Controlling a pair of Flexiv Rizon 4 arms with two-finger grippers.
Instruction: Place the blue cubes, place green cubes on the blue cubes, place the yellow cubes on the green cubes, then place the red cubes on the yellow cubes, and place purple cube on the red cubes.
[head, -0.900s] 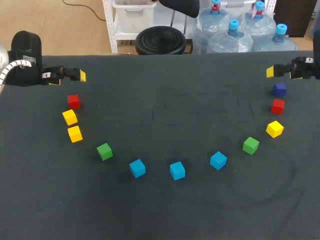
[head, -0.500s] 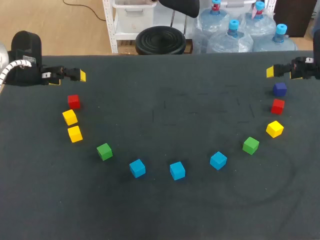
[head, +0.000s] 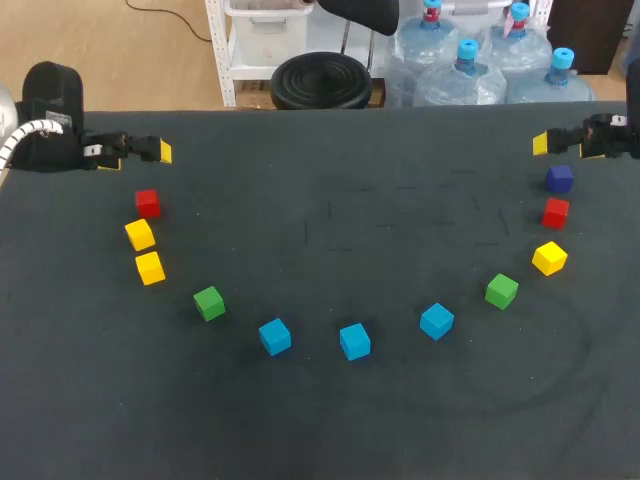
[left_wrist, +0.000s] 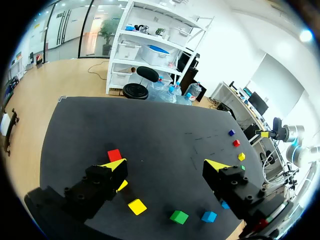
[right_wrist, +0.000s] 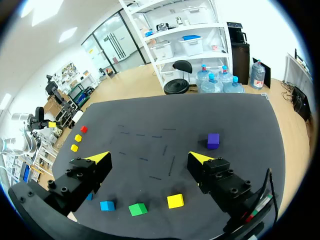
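My left claw (head: 160, 151): released, empty. Near it: red cube (head: 148, 203), two yellow cubes (head: 140, 234), green cube (head: 209, 302). My right claw (head: 541, 143): released, empty. Near it: purple cube (head: 559, 179), second red cube (head: 556, 212), third yellow cube (head: 549, 258), second green cube (head: 501, 291). Blue cubes (head: 354, 341): on the surface (head: 330, 160), between both claws.

no text, label, number or sign that I can read in any of my views, faint dashes (head: 345, 215) mid table (head: 300, 420) spell nothing
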